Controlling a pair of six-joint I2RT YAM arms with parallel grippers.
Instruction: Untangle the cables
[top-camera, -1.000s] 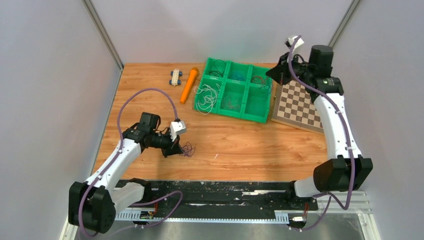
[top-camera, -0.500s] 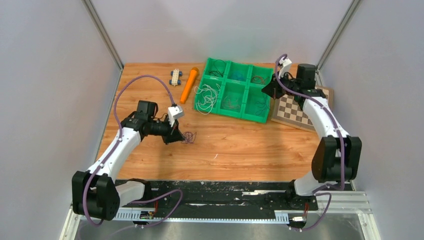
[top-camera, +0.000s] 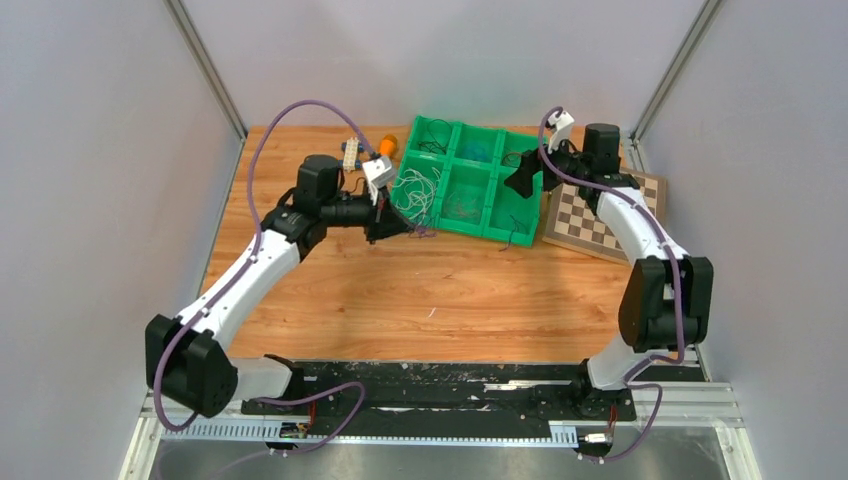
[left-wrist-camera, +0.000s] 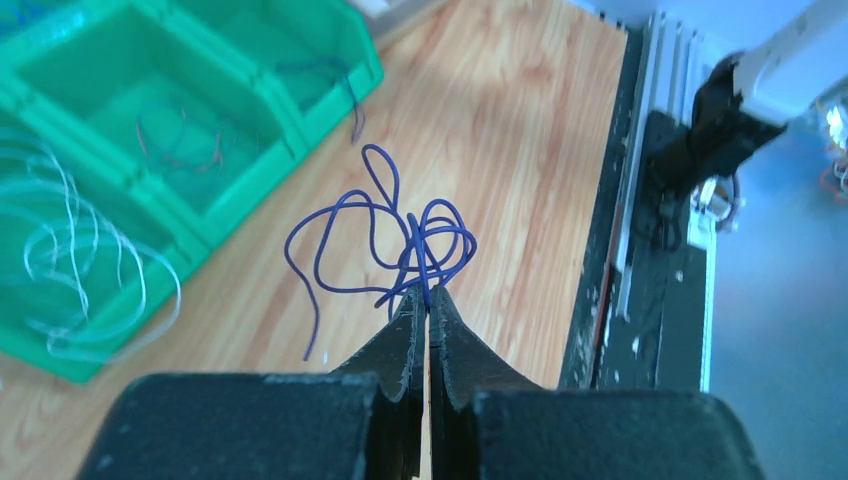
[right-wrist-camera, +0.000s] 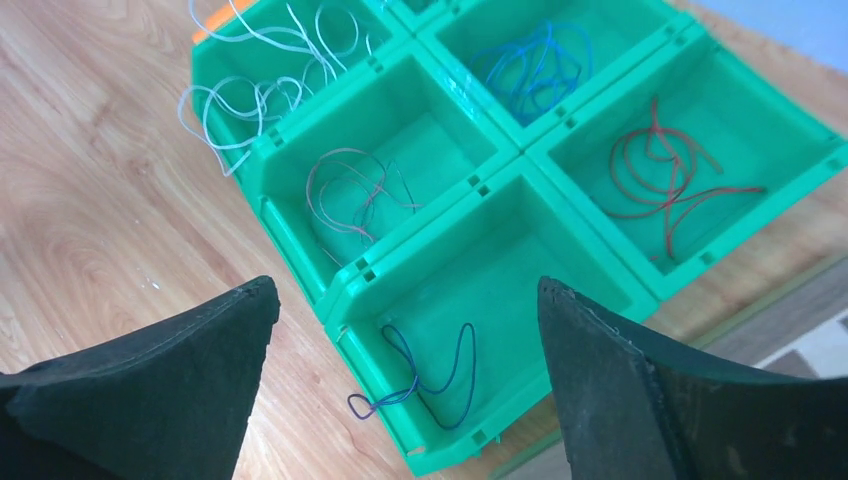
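- Cables, first entry: purple cable, one loose curly tangle, pinched at the very tip of the left claw and held off the worktop, just in front of the green tray.
- Left claw: clenched on the purple cable, jaws pressed flat together.
- Right claw: released, jaws spread wide, hovering over the right side of the tray.
- White cables: a bundle in an end compartment, loops spilling over its rim.
- Blue cable, red cable, pinkish cable: one compartment each.
- Dark blue cable: in the compartment under the right claw, one end draped over the outer wall.
- Chessboard: lying flat, just beside the tray.
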